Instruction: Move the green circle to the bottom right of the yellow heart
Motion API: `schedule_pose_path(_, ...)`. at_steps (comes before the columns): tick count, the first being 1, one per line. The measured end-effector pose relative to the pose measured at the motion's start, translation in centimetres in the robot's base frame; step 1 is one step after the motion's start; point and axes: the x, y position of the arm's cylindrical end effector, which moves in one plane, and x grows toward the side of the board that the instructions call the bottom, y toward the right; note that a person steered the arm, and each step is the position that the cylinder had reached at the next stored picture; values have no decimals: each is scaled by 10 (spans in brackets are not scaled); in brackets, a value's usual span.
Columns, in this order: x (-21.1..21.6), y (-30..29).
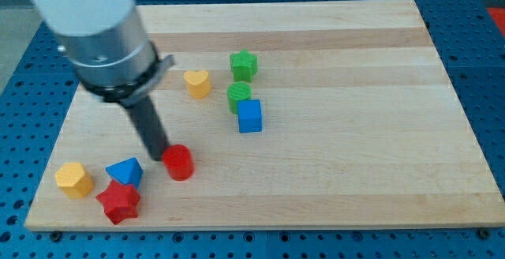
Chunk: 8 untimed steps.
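Observation:
The green circle (239,95) sits right of centre-left on the wooden board, just below the green star (244,65) and touching the top of the blue cube (250,116). The yellow heart (197,82) lies to the circle's left and slightly higher. My tip (160,155) is far from both, lower on the view's left, right beside the red cylinder (179,162) on its left side.
A blue triangle (125,171), a red star (119,202) and a yellow hexagon (74,179) cluster at the bottom left. The arm's grey body (102,38) hangs over the board's top left. The board's edge (260,226) runs along the view's bottom.

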Motion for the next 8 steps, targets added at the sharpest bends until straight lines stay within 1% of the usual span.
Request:
schedule_pose_path(1, 0, 63)
schedule_pose_path(3, -2, 168)
schedule_pose_path(4, -42, 188)
schedule_pose_path(5, -83, 176)
schedule_pose_path(6, -85, 103)
schedule_pose_path(7, -84, 56)
schedule_pose_path(8, -84, 48)
